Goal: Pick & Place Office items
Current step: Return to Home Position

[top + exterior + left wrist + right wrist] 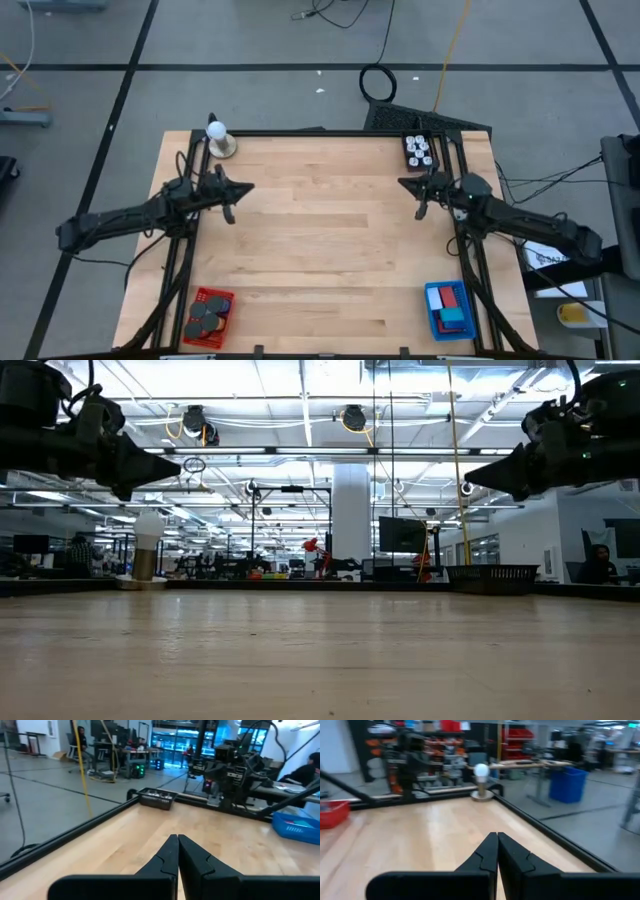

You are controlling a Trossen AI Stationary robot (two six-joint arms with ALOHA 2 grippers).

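Both arms are parked up off the table (320,250) and neither one is carrying anything. The left gripper (249,187) hangs over the left side, not far from the white ball (216,130) on its tan base. Its own wrist camera shows the two fingers (162,860) pressed flat together with nothing between them. Same deal for the right gripper (404,183) over on the right, near the black bin (408,163) at the far right corner: tips touching, empty. The office items are all sitting in containers. There are black discs (203,320) piled in the red basket (215,297) at the near left corner, blue and red blocks (452,318) in the blue basket (429,300) at the near right corner, and some white-topped pieces (419,148) in the black bin. From above they're too tiny to tell what they really are. The table-level camera doesn't catch either coloured basket, and there the black bin shows only its mesh wall, so its contents are hidden.
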